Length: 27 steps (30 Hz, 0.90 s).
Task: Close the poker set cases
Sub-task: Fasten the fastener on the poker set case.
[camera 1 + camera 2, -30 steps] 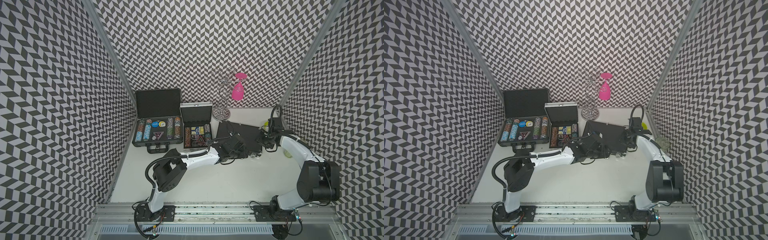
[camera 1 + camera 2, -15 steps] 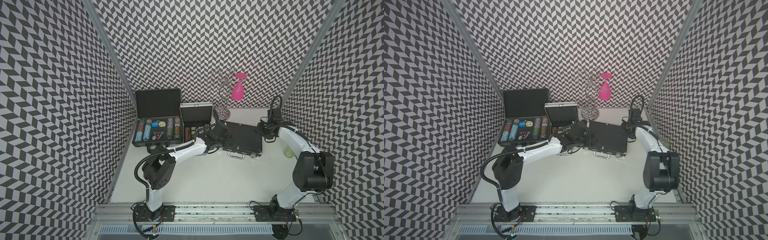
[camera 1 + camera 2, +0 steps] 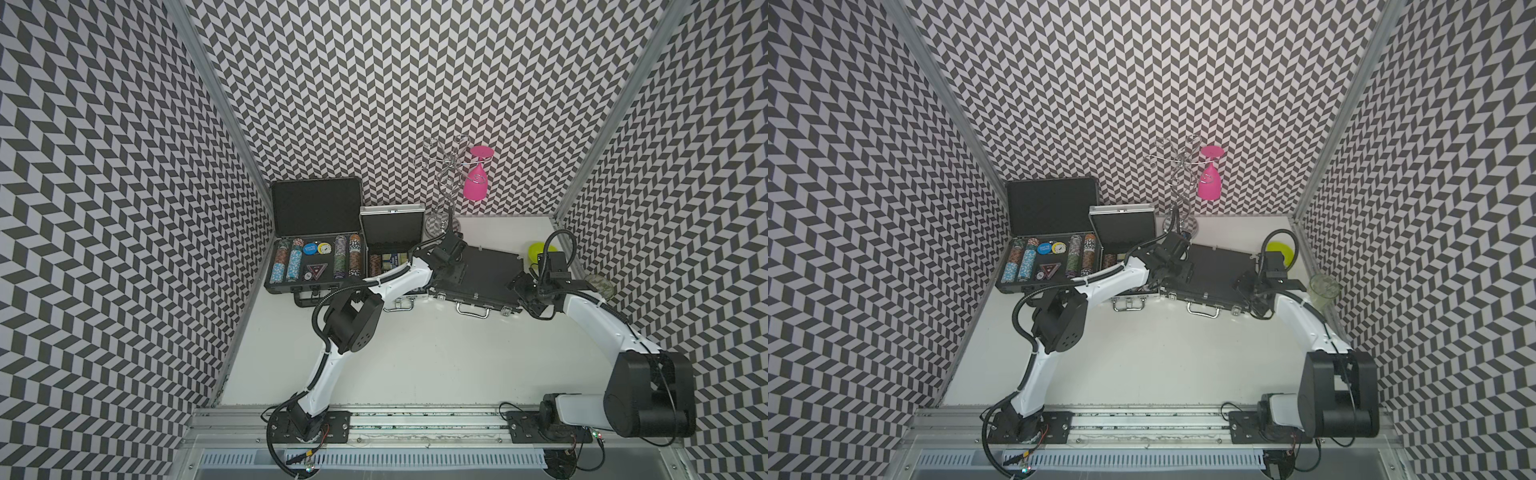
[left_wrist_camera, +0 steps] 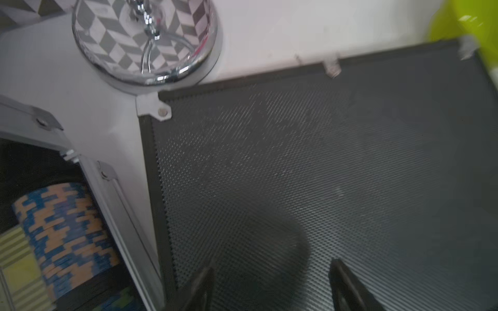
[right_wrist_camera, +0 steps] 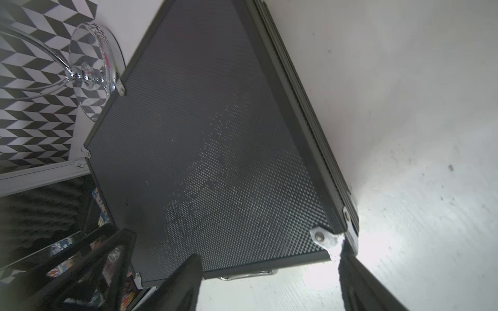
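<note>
One case shut, two open.
The large black case (image 3: pixel 316 205) stands open in the back-left corner, the closed black case (image 3: pixel 482 272) lies flat at right, and the small silver case (image 3: pixel 392 226) sits open between them. My left gripper (image 4: pixel 270 266) hangs wide and empty over the closed case, beside the silver one; my right gripper (image 5: pixel 269 258) stands wide at its front corner. I judge the silver case's lid next: push from behind its top edge, lowering evenly.

We see three walls (image 3: pixel 374 83) covered in a black-and-white chevron pattern, which meet at aluminium posts (image 3: pixel 222 104) rising from the bench's far corners. The white bench (image 3: pixel 436 365) is evenly lit, and an aluminium rail (image 3: pixel 415 417) runs along its near edge.
</note>
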{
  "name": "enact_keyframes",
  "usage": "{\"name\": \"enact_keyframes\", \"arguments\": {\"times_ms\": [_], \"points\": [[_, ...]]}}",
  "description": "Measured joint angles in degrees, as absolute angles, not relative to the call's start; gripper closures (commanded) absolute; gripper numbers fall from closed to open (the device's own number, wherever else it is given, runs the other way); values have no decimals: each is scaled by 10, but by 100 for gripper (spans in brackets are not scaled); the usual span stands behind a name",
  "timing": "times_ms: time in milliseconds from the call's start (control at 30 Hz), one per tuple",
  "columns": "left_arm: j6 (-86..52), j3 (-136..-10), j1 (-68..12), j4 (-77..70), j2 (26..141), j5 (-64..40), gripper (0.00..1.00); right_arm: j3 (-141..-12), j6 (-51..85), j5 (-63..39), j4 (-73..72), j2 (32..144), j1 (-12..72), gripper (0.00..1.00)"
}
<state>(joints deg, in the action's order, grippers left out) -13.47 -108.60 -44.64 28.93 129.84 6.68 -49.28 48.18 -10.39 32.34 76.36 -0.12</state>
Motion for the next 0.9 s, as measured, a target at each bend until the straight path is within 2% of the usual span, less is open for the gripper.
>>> {"name": "enact_keyframes", "arguments": {"times_ms": [167, 300, 900], "points": [[-106, -1140, -437, 342, 1324, 68, 40, -456, 545, -122, 303, 738, 2, 17], [-87, -1168, -439, 369, 1341, 78, 43, -440, 597, -124, 288, 733, 18, 16], [-82, -1133, -442, 347, 1327, 83, 45, -324, 789, -81, 157, 712, 73, 16]]}}
